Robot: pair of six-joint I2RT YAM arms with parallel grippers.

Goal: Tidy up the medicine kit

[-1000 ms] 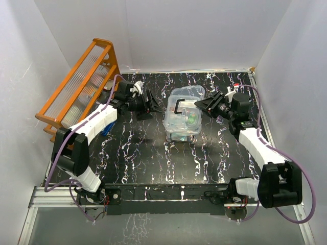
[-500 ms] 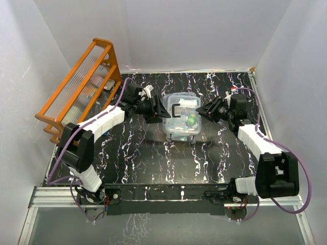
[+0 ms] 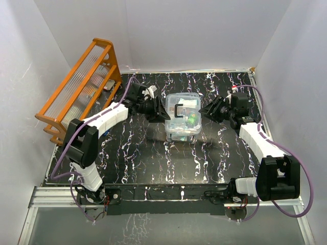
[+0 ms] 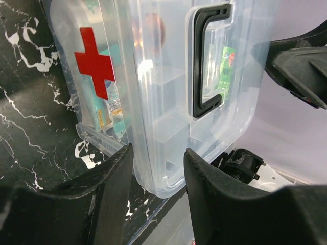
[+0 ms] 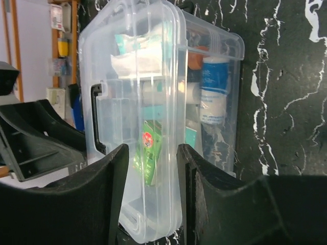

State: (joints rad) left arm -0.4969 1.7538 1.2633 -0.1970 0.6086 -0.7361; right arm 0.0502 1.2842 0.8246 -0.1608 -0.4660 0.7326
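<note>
The medicine kit (image 3: 185,121) is a clear box standing mid-table, with its clear lid and dark handle (image 3: 178,109) lying on top. My left gripper (image 3: 164,115) is at its left end and my right gripper (image 3: 205,109) at its right end. In the left wrist view the jaws (image 4: 157,166) are part open at a corner of the kit (image 4: 153,92), which carries a red cross (image 4: 93,60). In the right wrist view the jaws (image 5: 152,176) are part open at the lid rim of the kit (image 5: 153,76). A green packet (image 5: 149,150) and a white bottle (image 5: 214,87) show inside.
An orange wooden rack (image 3: 82,87) with ribbed clear panels leans at the back left. A small blue object (image 3: 104,130) lies beside my left arm. White walls close in the black marbled table (image 3: 153,158) on three sides.
The lid was tilted up a second ago and now lies flat on the box. The left gripper has moved inward to the kit's end and partly closed, and the right gripper has opened a little.
</note>
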